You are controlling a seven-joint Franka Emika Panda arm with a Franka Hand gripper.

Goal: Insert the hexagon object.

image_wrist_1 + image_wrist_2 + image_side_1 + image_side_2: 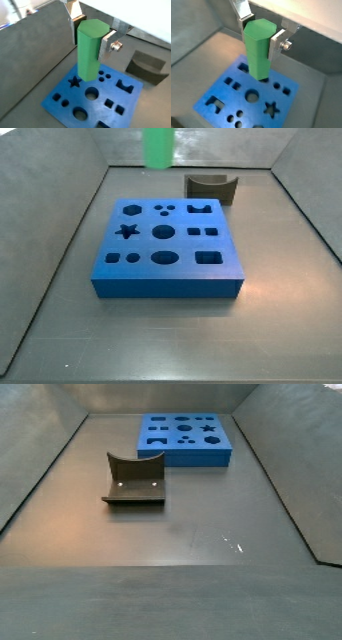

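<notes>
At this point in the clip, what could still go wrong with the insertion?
1. The end effector holds the hexagon object upright above the blue block, whose many similar holes invite a descent into the wrong one.
2. The peg's flats may not match the hexagonal hole, so it could jam on the rim.

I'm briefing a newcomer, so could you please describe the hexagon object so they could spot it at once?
Start at the blue block full of cut-out holes. Directly above it, the gripper holds the hexagon object upright between its silver fingers. It is the only bright green piece, a long six-sided peg, unlike the dark grey curved block.
</notes>
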